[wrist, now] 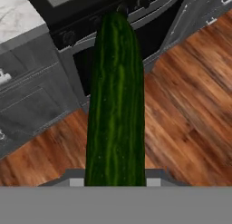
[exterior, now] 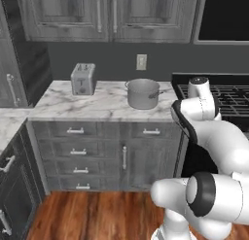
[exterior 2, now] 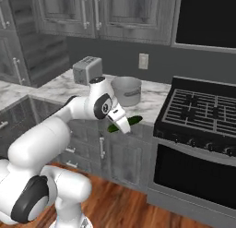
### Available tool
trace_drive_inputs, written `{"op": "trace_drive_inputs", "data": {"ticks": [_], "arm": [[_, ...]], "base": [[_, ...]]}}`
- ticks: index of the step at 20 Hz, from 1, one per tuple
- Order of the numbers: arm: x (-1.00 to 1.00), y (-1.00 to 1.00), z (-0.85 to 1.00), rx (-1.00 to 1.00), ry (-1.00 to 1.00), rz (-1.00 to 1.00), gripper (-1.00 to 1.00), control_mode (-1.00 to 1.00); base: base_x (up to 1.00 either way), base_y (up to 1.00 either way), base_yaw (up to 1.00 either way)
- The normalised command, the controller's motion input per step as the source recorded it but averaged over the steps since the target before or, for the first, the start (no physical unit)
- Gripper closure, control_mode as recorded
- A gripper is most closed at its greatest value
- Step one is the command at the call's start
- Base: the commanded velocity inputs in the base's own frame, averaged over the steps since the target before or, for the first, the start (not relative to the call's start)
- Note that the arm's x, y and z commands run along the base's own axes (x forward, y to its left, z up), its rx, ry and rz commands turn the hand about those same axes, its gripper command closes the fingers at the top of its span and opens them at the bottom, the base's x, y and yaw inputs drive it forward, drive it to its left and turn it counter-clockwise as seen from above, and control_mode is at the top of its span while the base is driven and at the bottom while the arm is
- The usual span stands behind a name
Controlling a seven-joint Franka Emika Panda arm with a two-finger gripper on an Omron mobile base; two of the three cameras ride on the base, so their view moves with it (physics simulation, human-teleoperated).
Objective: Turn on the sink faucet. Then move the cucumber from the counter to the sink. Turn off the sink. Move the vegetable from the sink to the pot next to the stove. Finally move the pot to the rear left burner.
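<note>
On the far left of the counter (exterior: pixel 63 104) I see a toaster (exterior: pixel 82 79), and to its right the pot (exterior: pixel 143 93) stands just left of the stove (exterior 2: pixel 203 112). My gripper (exterior 2: pixel 123 126) is clamped on the cucumber (exterior 2: pixel 130 122), carrying it in the air off the counter's near edge, in front of the pot, above the wooden floor (wrist: pixel 181 123).

Cucumber (wrist: pixel 115 100) base hidden (below tool (wrist: pixel 115 180))
</note>
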Motion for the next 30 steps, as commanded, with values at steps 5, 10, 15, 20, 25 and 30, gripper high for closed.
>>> {"op": "trace_drive_inputs", "data": {"ticks": [5,10,15,20,25,30], "arm": [[0.0,0.0,0.0,0.0,0.0,0.0,1.0,1.0],[0.0,0.0,0.0,0.0,0.0,0.0,1.0,1.0],[0.0,0.0,0.0,0.0,0.0,0.0,1.0,1.0],[0.0,0.0,0.0,0.0,0.0,0.0,1.0,1.0],[0.0,0.0,0.0,0.0,0.0,0.0,1.0,1.0],[0.0,0.0,0.0,0.0,0.0,0.0,1.0,1.0]], "base": [[0.49,-0.7,0.0],[0.52,-0.54,0.0],[0.5,-0.32,0.0],[0.41,-0.02,0.0],[0.45,0.0,-0.05],[0.49,0.0,-0.13]]}}
